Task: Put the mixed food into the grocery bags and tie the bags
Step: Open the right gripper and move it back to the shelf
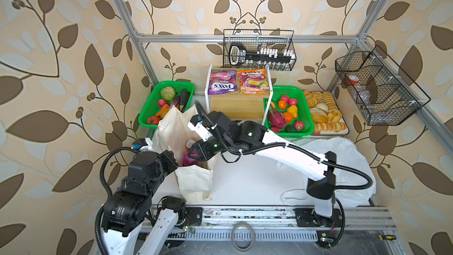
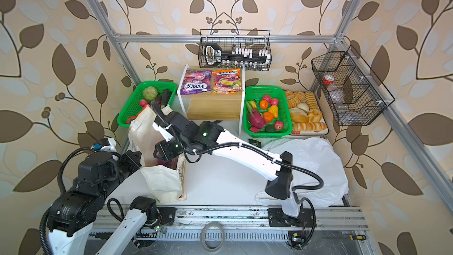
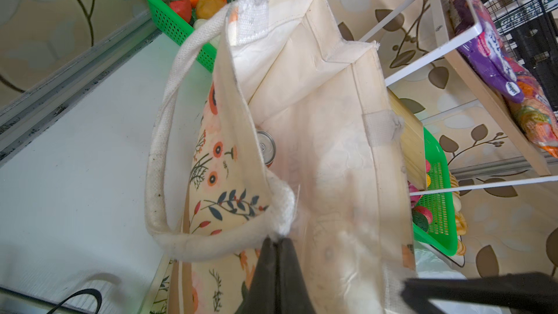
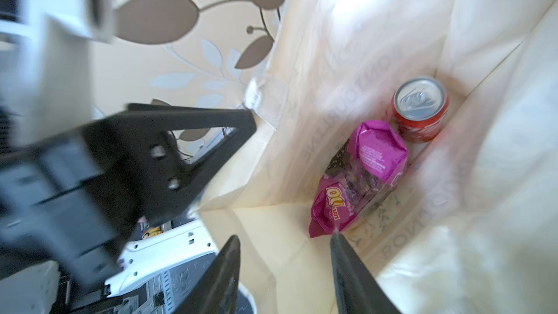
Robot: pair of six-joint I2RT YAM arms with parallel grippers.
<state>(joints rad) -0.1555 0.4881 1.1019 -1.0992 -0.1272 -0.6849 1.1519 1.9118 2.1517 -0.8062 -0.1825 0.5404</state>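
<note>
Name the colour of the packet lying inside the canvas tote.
Magenta-purple packet in the canvas tote; clearest in the right wrist view.

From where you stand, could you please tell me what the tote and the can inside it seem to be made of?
Tote: cream woven fabric, likely canvas, matte; stitched seams and frayed edges. Can: seemingly aluminium; shiny silver lid with pull tab, glossy red side.
</note>
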